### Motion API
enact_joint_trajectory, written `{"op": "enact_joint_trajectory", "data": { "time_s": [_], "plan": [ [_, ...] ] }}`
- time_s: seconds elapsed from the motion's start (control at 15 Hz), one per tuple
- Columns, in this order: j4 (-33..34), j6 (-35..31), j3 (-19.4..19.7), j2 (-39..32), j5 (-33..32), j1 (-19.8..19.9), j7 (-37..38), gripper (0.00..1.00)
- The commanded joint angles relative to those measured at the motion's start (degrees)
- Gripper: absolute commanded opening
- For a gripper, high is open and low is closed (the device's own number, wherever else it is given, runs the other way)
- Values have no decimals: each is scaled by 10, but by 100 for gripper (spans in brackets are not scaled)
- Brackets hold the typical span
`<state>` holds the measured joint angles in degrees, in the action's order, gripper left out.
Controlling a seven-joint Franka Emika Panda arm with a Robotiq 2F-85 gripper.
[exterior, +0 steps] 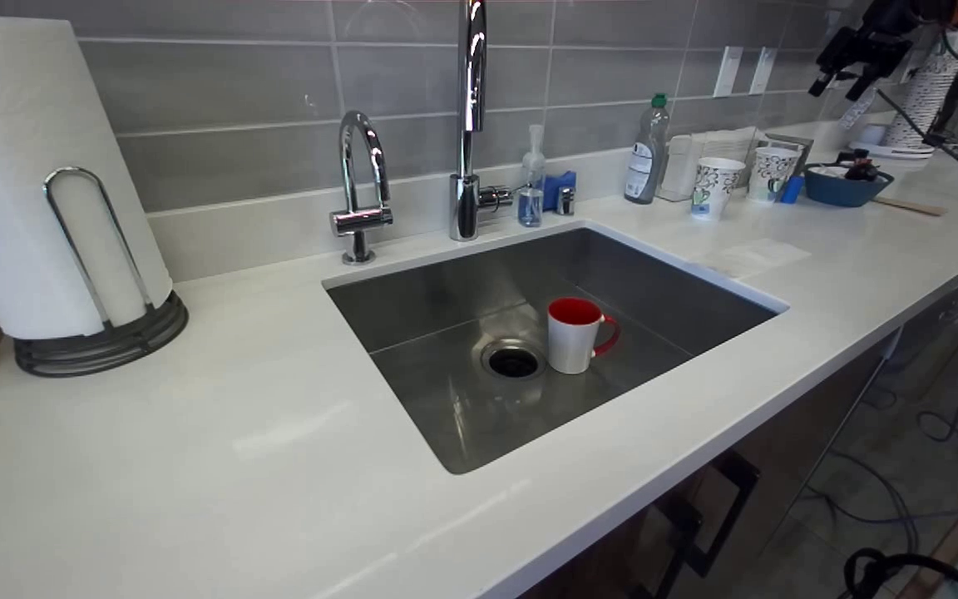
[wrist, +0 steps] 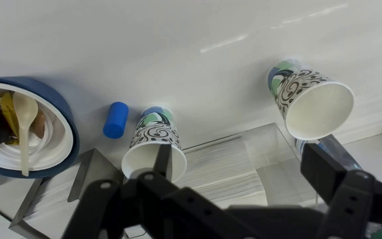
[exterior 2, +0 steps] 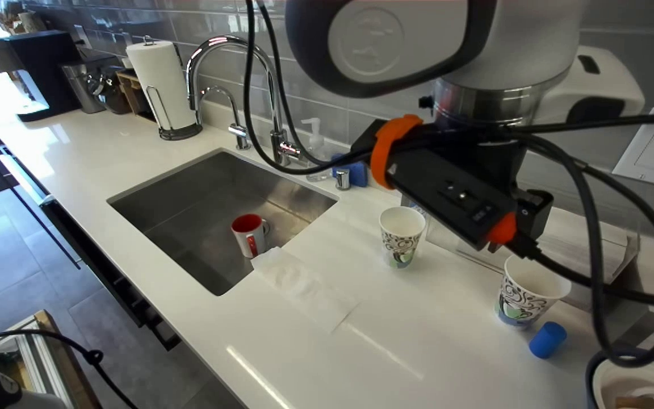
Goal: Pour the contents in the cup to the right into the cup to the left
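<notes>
While the right cup [exterior 2: 527, 299], beside the blue cylinder [exterior 2: 547, 339], and the left cup [exterior 2: 401, 238], nearer the sink [exterior 2: 202, 221], both stand upright on the counter [exterior 2: 446, 341], the pour looks unstarted: grasping, lifting and tipping all remain. The gripper [wrist: 239, 160] has its jaws wide apart, with nothing held. In the wrist view it covers part of the right cup's mouth. What either cup contains cannot be made out, and the bowl [wrist: 74, 132] is cut off at one side.

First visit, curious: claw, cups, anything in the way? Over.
Gripper open, holding nothing. Right cup, left cup upright. Blue cylinder beside right cup, possible obstacle.
</notes>
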<state>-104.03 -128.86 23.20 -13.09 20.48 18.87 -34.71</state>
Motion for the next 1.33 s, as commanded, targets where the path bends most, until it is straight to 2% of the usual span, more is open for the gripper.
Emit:
{"op": "enact_joint_trajectory", "data": {
  "time_s": [0.0, 0.27, 0.47, 0.67, 0.8, 0.93, 1.27],
  "plan": [
    [6, 1, -32, -1, -10, 30, 6, 100],
    [11, 5, -33, -2, -9, 30, 6, 100],
    [45, -89, -44, -59, -18, 32, 62, 100],
    [72, -131, -55, -111, -65, 32, 110, 100],
    [91, -137, -61, -145, -99, 35, 136, 100],
    [108, -135, -76, -170, -118, 45, 125, 100],
    [154, -140, -108, -217, -127, 76, 111, 100]
  ]
}}
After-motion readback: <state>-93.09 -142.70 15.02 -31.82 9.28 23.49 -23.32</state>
